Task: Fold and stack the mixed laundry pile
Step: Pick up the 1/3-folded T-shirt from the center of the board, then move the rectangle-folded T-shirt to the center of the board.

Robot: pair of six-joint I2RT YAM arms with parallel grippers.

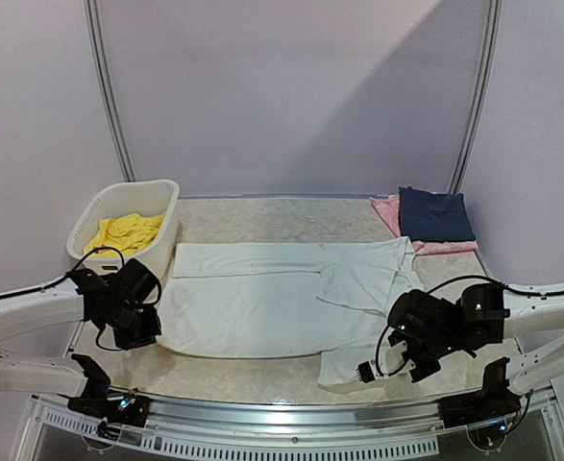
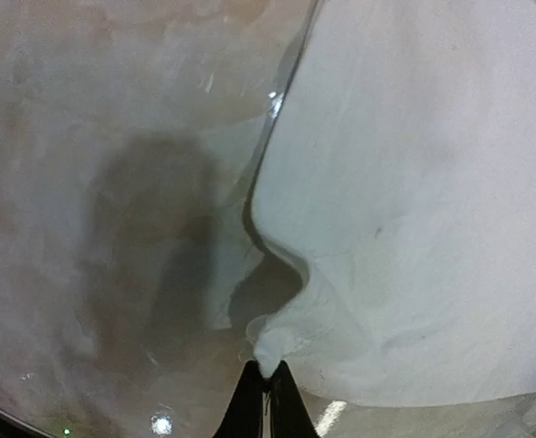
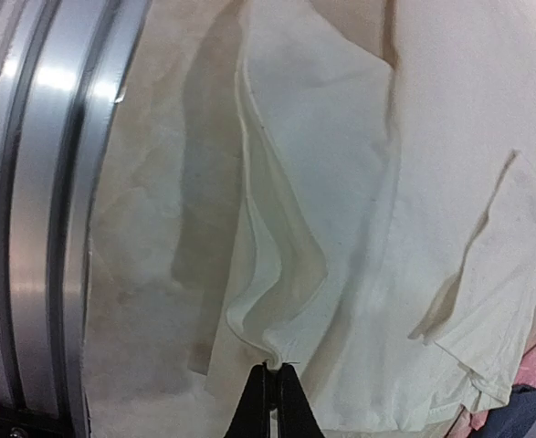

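1. In the top view I see the white T-shirt (image 1: 262, 298) spread wide across the middle of the table (image 1: 262, 216). It lies mostly flat, with one part folded over onto itself towards 3 o'clock.
2. The yellow shorts (image 1: 123, 233) are apart from the shirt, bunched inside the white basket (image 1: 161, 197) at about 10 o'clock.
3. My left gripper (image 2: 266, 383) sits at the shirt's 8 o'clock corner. In the left wrist view its fingers are pressed together, pinching a small puckered nub of the shirt's edge. The cloth just beyond the pinch is lifted into a fold, and its shadow falls on the table.
4. My right gripper (image 3: 272, 379) is at the shirt's 4 o'clock edge, near the front of the table. In the right wrist view its fingers are likewise pressed together on a gathered bit of the white cloth, with long creases running away from the pinch.
5. The metal rail (image 3: 39, 182) along the table's near edge runs just beside that right-hand grip.
6. At 2 o'clock, right up against the shirt's far corner, a folded navy cloth (image 1: 435, 213) lies on top of a pink cloth (image 1: 387, 211).
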